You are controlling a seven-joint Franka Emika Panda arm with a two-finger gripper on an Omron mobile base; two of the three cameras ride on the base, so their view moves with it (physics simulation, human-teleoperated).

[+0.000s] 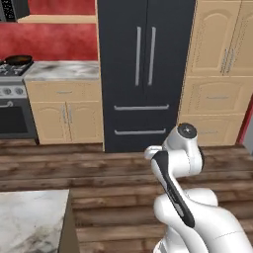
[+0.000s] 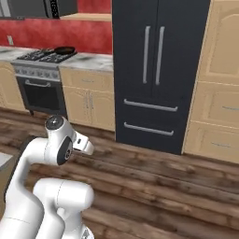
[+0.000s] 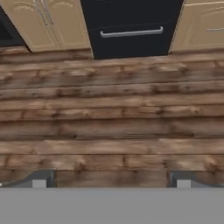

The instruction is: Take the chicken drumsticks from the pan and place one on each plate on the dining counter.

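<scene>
Fingers [image 3: 40, 180] of the gripper [image 3: 111, 180] stand wide apart at the bottom of the hand view, nothing between them, over brown wooden floor planks [image 3: 112, 122]. Far off, the pan [image 1: 18, 60] sits on the stove [image 1: 11, 74] at the upper left of the left base view. Dining counter [image 1: 29, 217] marble shows at that view's lower left. A dark refrigerator [image 1: 143, 69] stands centre.

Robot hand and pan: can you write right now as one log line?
hand: open, empty, over wood floor | pan: on stove, far | fridge: ahead
</scene>
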